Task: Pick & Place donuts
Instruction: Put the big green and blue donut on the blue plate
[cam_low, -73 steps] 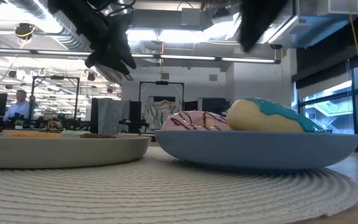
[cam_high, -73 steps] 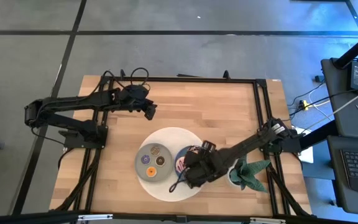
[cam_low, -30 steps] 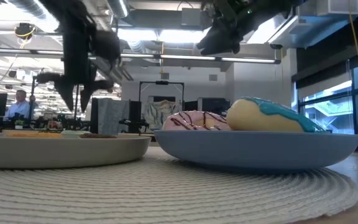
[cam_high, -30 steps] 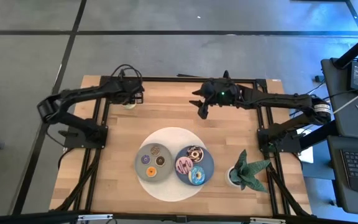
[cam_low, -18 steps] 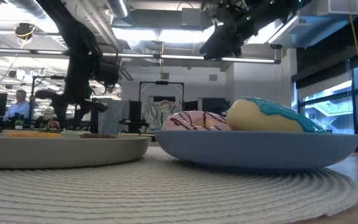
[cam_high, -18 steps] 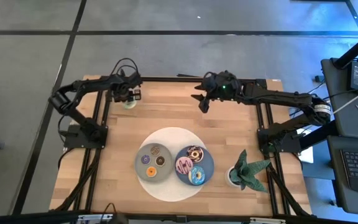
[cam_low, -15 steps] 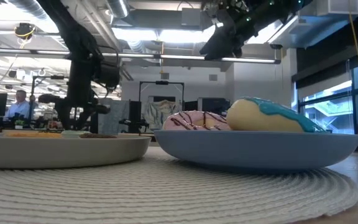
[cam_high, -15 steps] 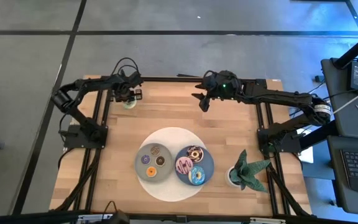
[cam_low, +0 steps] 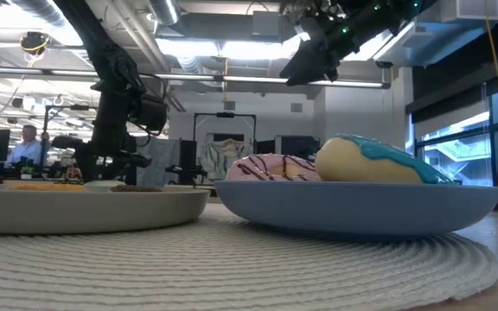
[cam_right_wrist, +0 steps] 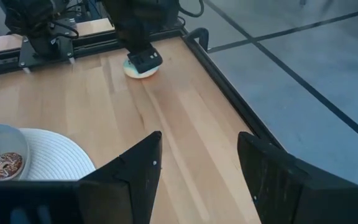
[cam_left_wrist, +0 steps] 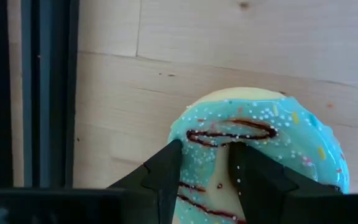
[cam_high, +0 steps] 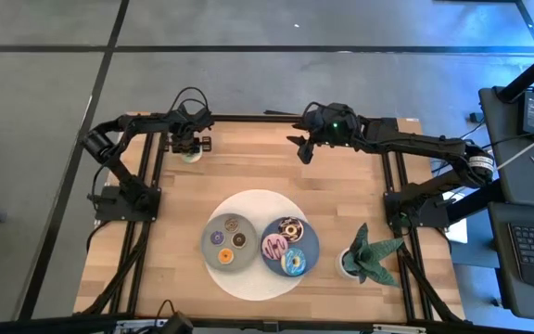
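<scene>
Pale-blue iced donut (cam_left_wrist: 263, 149), white sprinkles, dark red drizzle: far left table corner, flat on wood. Left gripper (cam_left_wrist: 207, 168) over it, fingers narrowly set, apparently astride one side of ring. Right gripper (cam_right_wrist: 197, 168) raised mid-back, half open, empty.

Bare wood table (cam_high: 341, 199) between arms; nothing obstructs.

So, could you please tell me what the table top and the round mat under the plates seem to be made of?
Table top: apparently wood, pale planks with visible grain and seams, smooth satin finish. Round mat: seemingly woven cord or fibre, off-white and matte, with ribbed concentric rows.
</scene>
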Tool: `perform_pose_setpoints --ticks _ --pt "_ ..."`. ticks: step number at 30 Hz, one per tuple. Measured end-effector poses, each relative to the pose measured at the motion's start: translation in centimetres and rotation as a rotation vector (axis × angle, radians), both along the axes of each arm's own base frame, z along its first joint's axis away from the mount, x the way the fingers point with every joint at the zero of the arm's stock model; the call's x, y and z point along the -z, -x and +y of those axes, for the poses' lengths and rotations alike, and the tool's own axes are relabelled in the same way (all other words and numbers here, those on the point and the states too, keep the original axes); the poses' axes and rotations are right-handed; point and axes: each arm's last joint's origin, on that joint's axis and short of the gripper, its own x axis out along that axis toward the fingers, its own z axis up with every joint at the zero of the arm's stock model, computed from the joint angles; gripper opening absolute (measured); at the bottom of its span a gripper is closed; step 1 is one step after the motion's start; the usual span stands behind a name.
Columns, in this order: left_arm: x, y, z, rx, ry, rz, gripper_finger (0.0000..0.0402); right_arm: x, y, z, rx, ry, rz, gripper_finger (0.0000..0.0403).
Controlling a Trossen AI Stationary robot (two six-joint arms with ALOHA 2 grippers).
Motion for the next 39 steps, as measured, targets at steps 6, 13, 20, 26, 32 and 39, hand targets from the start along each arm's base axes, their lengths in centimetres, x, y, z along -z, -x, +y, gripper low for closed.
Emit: perform_pose_setpoints --ticks 6,13,20,26,32,39 --pt "0.0 0.0 0.0 0.042 0.009 0.007 0.0081 0.0 0.0 0.0 0.0 0.001 -0.002 0.0211" --pt "-0.7 -0.1 -0.3 0.097 -0.019 0.004 0.0027 0.0 0.0 0.0 0.002 -0.003 -0.005 0.0211" --pt "-4.4 -1.2 -0.9 0.164 -0.212 -0.146 0.0018 0.0 -0.1 0.1 -0.001 -0.003 -0.005 0.0211" --pt "-8.9 -3.7 -1.6 0.239 -0.52 -0.459 0.0019 -0.4 -0.3 0.2 -0.006 0.012 -0.042 0.0211" --pt "-13.2 -7.3 -2.8 0.347 -0.853 -0.808 0.0019 -1.5 -1.6 1.7 -0.044 0.128 -0.154 0.0211" --pt "-15.7 -10.1 -4.6 0.434 -1.068 -1.045 0.0019 -1.4 -3.8 2.7 -0.031 0.284 -0.229 0.0211"
